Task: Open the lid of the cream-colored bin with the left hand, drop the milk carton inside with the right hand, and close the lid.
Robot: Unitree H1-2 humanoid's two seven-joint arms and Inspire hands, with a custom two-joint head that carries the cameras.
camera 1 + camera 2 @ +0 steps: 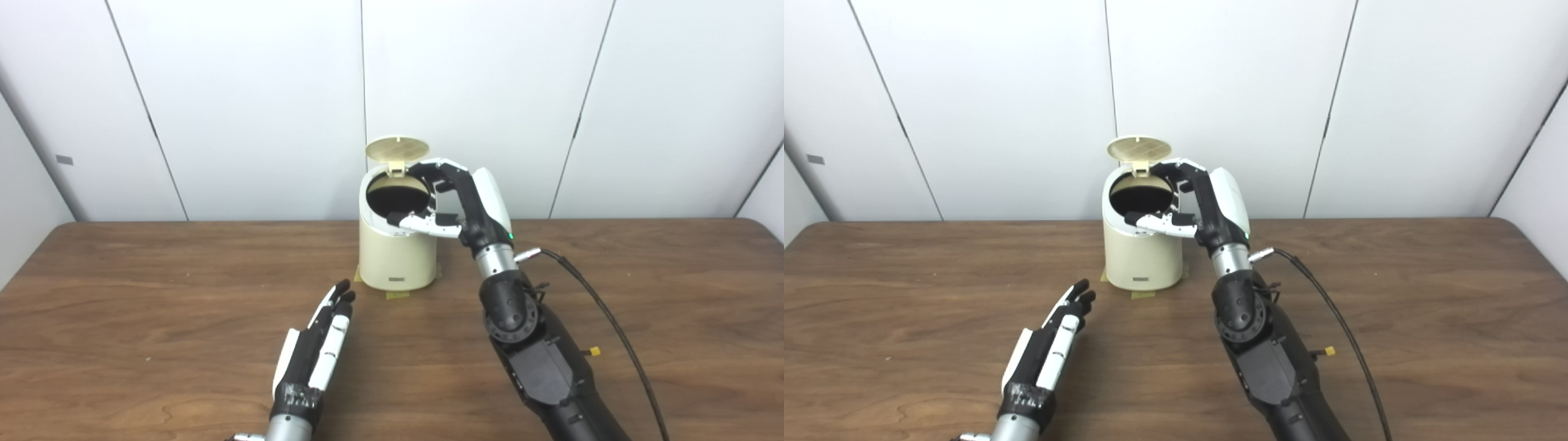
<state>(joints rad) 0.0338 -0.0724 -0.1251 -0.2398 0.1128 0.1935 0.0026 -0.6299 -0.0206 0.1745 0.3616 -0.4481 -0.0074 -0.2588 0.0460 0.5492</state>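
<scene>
The cream-colored bin [397, 257] stands at the back middle of the table, its round lid [397, 149] tipped up and open over the dark opening [398, 199]. My right hand [456, 199] hovers at the bin's right rim, fingers curled and partly open over the opening, holding nothing. No milk carton shows in either view; the inside of the bin is too dark to see into. My left hand [318, 346] lies low over the table in front of the bin, fingers straight and pointing toward it, empty.
The brown wooden table [122, 294] runs wide to both sides. Yellow tape marks [397, 295] sit at the bin's base. A black cable [606, 318] trails from my right wrist down the table's right side. White wall panels stand close behind the bin.
</scene>
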